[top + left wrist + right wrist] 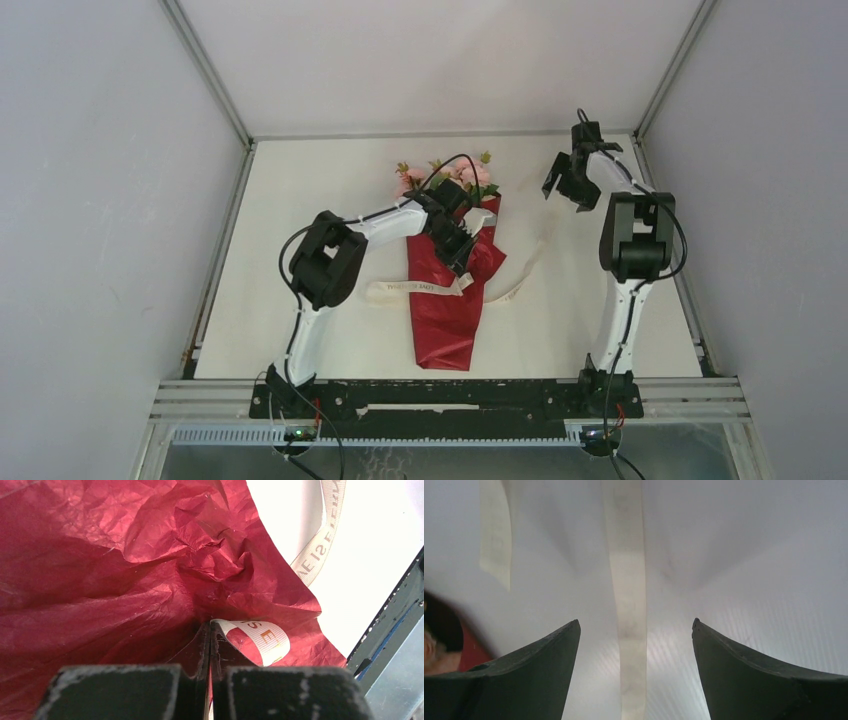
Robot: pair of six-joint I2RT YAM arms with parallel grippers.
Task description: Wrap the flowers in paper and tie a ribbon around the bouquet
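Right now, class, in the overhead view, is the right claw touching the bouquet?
No, the right claw hangs open well to the right of the bouquet, with a clear gap between them.

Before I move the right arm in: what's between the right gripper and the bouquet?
In the top view, bare table between right gripper and bouquet; a tail of ribbon lies just nearer the bases.

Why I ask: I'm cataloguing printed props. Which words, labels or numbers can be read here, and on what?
"S E": gold letters on the ribbon loop against the paper, word cut off.
"E I S": same ribbon's farther stretch, rest out of frame.
Top view: ribbon print too small to read.
Nothing else carries text.
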